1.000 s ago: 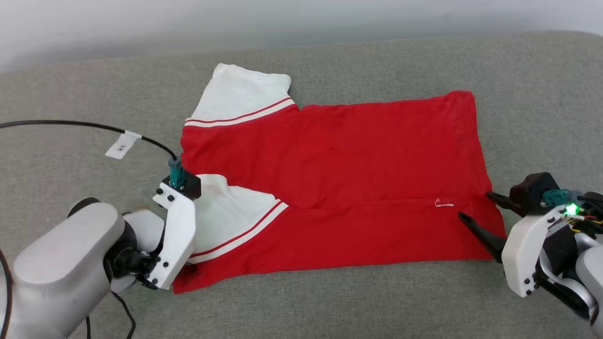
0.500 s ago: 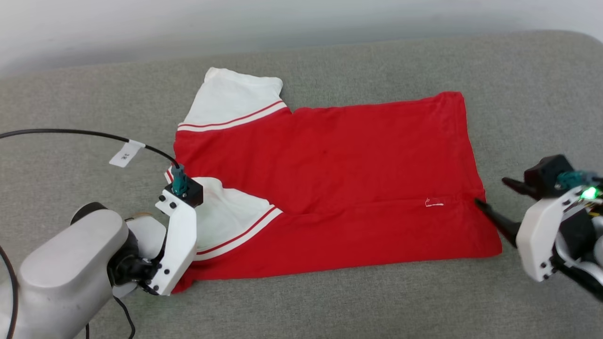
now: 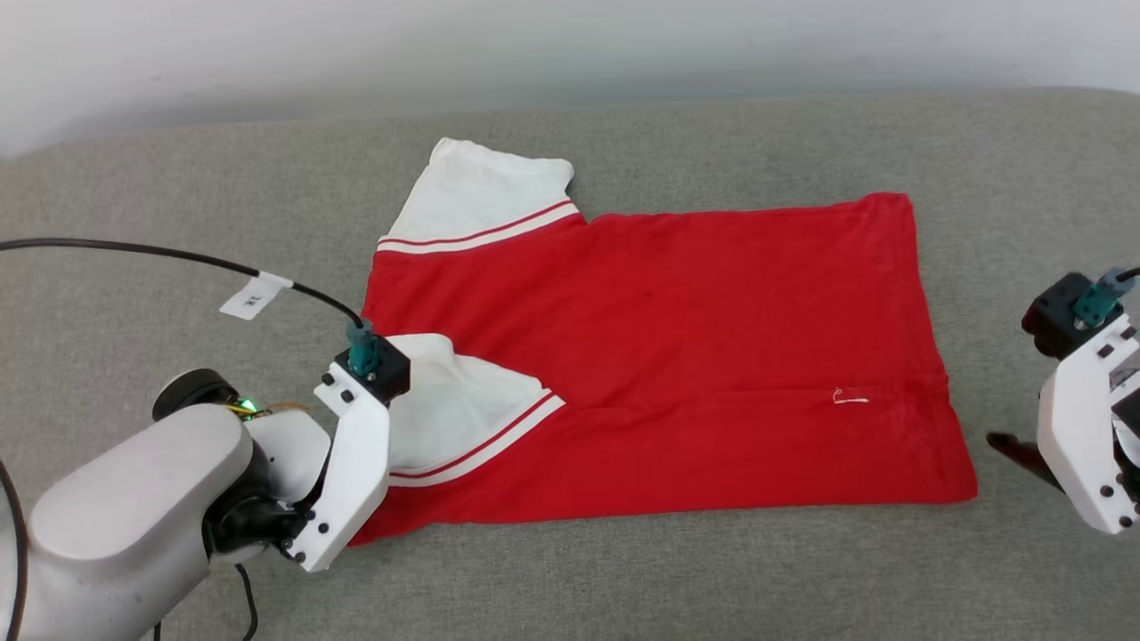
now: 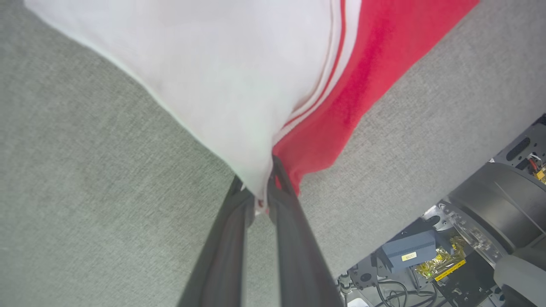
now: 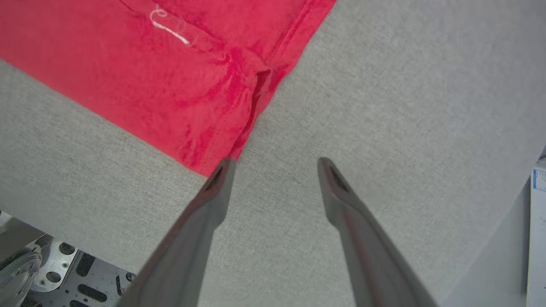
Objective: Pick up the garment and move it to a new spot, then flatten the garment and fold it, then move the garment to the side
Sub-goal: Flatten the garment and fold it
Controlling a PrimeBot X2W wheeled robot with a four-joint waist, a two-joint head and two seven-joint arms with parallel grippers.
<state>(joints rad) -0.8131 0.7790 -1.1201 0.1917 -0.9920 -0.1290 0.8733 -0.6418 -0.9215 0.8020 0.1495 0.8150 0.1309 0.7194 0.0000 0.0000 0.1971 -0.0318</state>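
Note:
The garment (image 3: 677, 347), red with white sleeves and red-and-white trim, lies spread on the grey padded surface (image 3: 142, 196), plain red side up. Its near strip is folded over, with one white sleeve (image 3: 454, 409) on top. My left gripper (image 4: 260, 184) is shut on the garment (image 4: 324, 123) at its near left corner, where the white sleeve meets the red. In the head view its white wrist housing (image 3: 352, 472) covers the fingers. My right gripper (image 5: 275, 164) is open just off the garment's near right corner (image 5: 204, 162), holding nothing; one dark finger (image 3: 1011, 445) shows in the head view.
A black cable with a white tag (image 3: 254, 296) arcs over the surface to my left wrist. A pale wall (image 3: 570, 44) runs behind the surface. Beyond its near edge sit the robot's base and electronics (image 4: 431, 256). Bare grey fabric lies right of the garment.
The head camera has shifted a little. My right gripper has drawn back off the garment's right hem, ending beside its near right corner. The left arm stays at the near left corner.

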